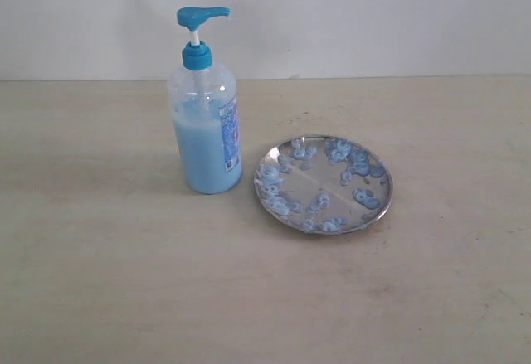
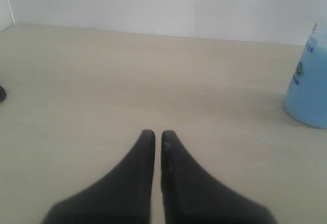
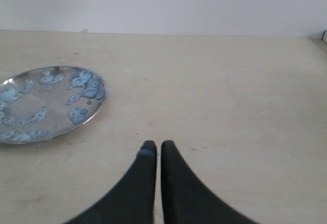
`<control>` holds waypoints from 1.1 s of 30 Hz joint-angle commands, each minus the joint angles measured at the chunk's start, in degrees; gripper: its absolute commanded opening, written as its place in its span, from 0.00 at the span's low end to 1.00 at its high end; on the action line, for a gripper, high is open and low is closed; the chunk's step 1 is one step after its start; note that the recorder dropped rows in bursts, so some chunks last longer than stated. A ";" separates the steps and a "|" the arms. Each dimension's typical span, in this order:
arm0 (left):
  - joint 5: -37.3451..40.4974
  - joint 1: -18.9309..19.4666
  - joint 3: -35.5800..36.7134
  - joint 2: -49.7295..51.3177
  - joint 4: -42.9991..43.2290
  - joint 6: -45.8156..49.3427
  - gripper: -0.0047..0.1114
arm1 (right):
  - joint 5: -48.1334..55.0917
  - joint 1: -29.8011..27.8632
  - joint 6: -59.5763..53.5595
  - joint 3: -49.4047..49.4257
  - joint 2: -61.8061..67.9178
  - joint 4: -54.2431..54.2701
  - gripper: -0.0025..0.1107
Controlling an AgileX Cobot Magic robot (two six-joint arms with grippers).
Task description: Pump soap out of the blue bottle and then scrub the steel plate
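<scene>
The blue bottle (image 1: 205,119) stands upright on the table, its blue pump head (image 1: 200,17) raised and pale blue soap (image 1: 197,152) filling its lower half. Just to its right lies the round steel plate (image 1: 323,184), dotted with small blue blobs. Neither gripper shows in the exterior view. In the left wrist view my left gripper (image 2: 158,134) is shut with nothing in it, and the blue bottle (image 2: 309,86) stands some way off at the picture's edge. My right gripper (image 3: 156,145) is shut and empty too, with the steel plate (image 3: 48,103) a short way ahead to one side.
A beige table (image 1: 99,264) carries both things, and a white wall (image 1: 373,16) rises behind it. A small dark object (image 2: 2,93) lies at the edge of the left wrist view.
</scene>
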 commanded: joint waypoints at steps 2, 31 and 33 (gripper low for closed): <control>0.48 -0.03 0.22 -0.17 -2.50 1.80 0.08 | -0.21 -0.38 0.23 0.02 -0.23 0.13 0.02; 0.04 0.39 0.22 -0.17 -2.25 1.82 0.08 | -0.45 4.08 0.48 0.02 -0.23 0.13 0.02; -0.11 -0.01 0.22 -0.17 -2.25 1.82 0.08 | -0.45 4.08 0.48 0.02 -0.23 0.13 0.02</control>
